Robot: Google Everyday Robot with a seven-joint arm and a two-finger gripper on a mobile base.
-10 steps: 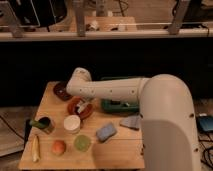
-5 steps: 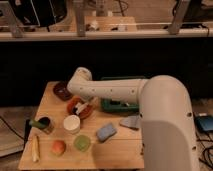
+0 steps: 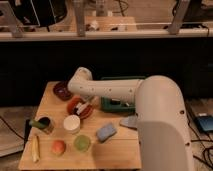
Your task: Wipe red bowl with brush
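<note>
gripper over red bowl, jaws' state cannot be told, maroon bowl and cream cup near

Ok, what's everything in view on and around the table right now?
table: one, light wood
red bowl: one, orange-red rim, middle-left of table
brush: one, pale, in the red bowl
maroon bowl: one, dark, back-left corner
cream cup: one, before the red bowl
dark cup: one, left edge
long item: one, yellow, front left
orange round item: one, front
green round item: one, front
sponge: one, blue-grey, centre
tray: one, green, behind arm
arm: one, white
gripper: one, over red bowl
</note>
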